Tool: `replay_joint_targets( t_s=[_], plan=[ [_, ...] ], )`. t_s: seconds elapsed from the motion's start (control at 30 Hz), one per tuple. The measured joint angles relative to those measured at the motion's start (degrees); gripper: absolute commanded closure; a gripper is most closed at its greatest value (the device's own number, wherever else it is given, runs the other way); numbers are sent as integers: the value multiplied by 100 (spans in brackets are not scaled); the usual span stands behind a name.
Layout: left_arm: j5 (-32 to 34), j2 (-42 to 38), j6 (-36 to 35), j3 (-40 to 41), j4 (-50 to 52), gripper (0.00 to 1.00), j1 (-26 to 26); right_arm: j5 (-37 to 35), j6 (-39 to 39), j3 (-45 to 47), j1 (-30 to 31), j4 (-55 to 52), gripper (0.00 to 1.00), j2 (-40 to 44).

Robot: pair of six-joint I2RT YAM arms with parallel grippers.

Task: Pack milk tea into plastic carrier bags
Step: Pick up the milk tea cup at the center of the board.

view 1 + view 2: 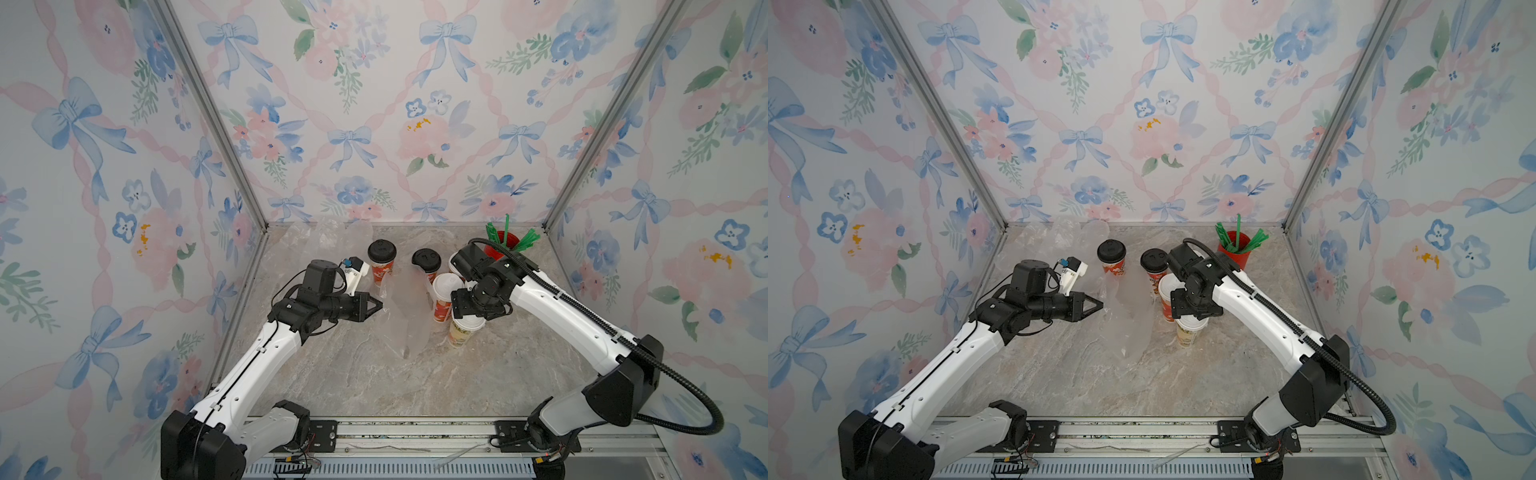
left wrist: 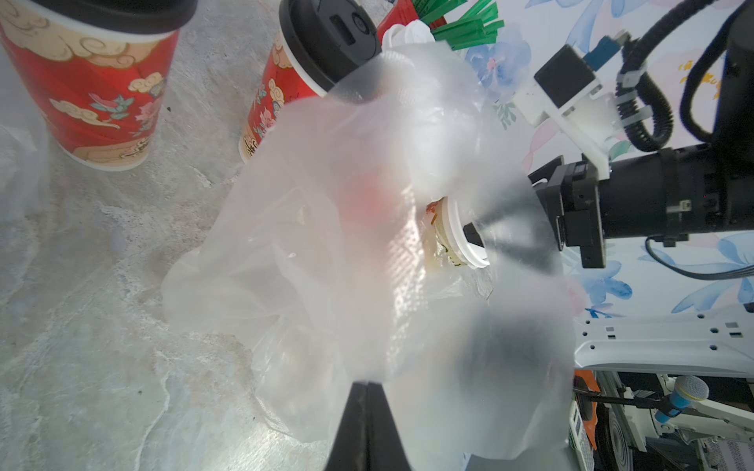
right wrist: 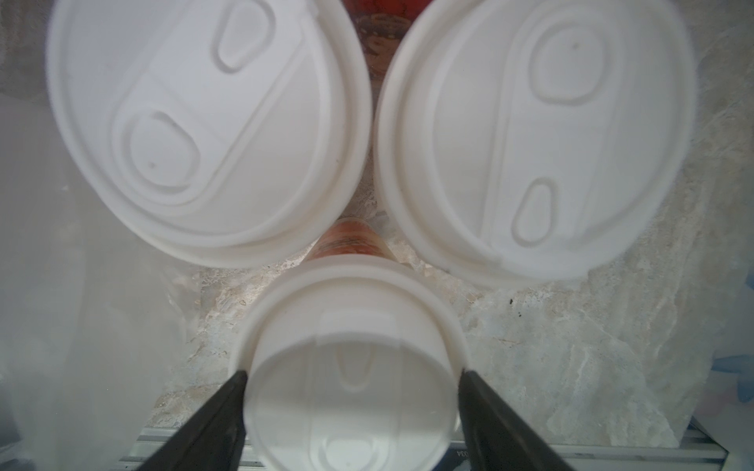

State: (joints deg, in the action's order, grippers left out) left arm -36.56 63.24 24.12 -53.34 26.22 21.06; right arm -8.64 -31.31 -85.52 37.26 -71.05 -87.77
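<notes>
A clear plastic carrier bag hangs over mid-table. My left gripper is shut on its edge, and the film billows in front of the jaws. My right gripper reaches down over a cream milk tea cup, its fingers still open around the white dome lid. A red white-lidded cup stands just behind it. Two black-lidded red cups stand farther back. Another white lid peeks out behind the right arm.
A red lidless cup of green straws stands at the back right, behind the right arm. More clear bags lie at the back left by the wall. Floral walls close in three sides, and a metal rail runs along the front.
</notes>
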Motion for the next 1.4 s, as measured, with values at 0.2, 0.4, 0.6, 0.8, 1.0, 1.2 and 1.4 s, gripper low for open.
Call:
replay_joint_targets(
  t_s=[0.2, 0.4, 0.6, 0.8, 1.0, 1.2, 1.4],
  plan=[
    [2, 0, 0, 0, 0, 98, 0, 48, -22, 0, 0, 20, 24, -26],
    [2, 0, 2, 0, 0, 98, 11, 48, -63, -11, 0, -17, 31, -26],
    [7, 2, 15, 0, -2, 99, 133, 48, -81, -227, 4, -348, 36, -2],
    [52, 15, 24, -2, -42, 99, 361, 48, -81, -769, 4, -721, 39, 251],
    [129, 107, 66, -61, -96, 100, 555, 48, -74, -1580, 7, -1213, 41, 420],
    [221, 173, 151, -68, -166, 100, 671, 44, -11, -2483, 11, -1766, 42, 415],
    [295, 271, 210, -68, -289, 100, 804, 42, 74, -3425, 11, -2131, 43, 310]
  ],
)
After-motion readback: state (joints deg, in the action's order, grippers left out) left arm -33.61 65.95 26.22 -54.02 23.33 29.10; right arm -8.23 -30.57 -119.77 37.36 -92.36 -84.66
